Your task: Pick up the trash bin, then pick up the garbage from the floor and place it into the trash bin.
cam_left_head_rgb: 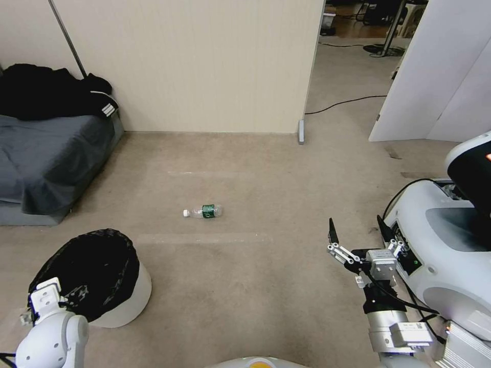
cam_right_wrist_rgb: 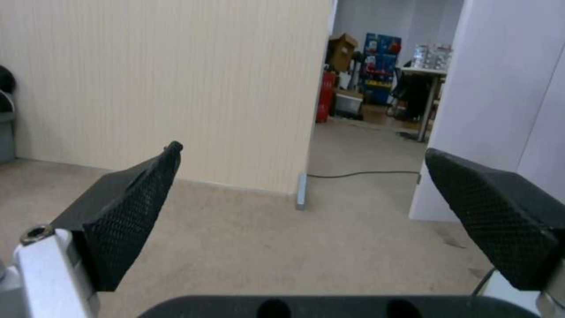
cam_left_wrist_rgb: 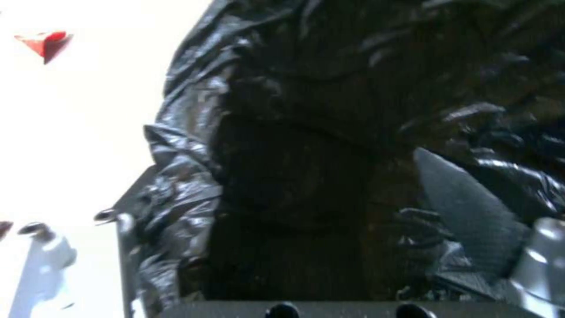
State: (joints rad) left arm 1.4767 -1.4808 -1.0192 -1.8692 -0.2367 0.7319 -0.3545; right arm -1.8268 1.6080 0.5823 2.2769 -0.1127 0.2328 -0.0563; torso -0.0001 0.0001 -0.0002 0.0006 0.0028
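Note:
The trash bin (cam_left_head_rgb: 125, 294) is white with a glossy black bag (cam_left_head_rgb: 89, 268) folded over its rim, and it stands on the carpet at the lower left. My left gripper (cam_left_wrist_rgb: 288, 172) is open at the bin's near rim. One finger (cam_left_wrist_rgb: 465, 207) is inside the bag (cam_left_wrist_rgb: 306, 110) and the other is outside it, partly covered by plastic. The garbage I see is a small clear bottle with a green label (cam_left_head_rgb: 203, 211), lying on its side mid-floor. A small red scrap (cam_left_wrist_rgb: 47, 44) lies beside the bin. My right gripper (cam_left_head_rgb: 356, 227) (cam_right_wrist_rgb: 300, 150) hovers open and holds nothing, right of the bottle.
A grey bed (cam_left_head_rgb: 46, 158) with black clothes (cam_left_head_rgb: 51, 92) on it stands at the left. A beige partition wall (cam_left_head_rgb: 204, 66) closes the back, with a doorway, a floor cable (cam_left_head_rgb: 342, 105) and a white panel (cam_left_head_rgb: 434, 71) to its right. Bare carpet (cam_left_head_rgb: 245, 276) lies between the bin and the bottle.

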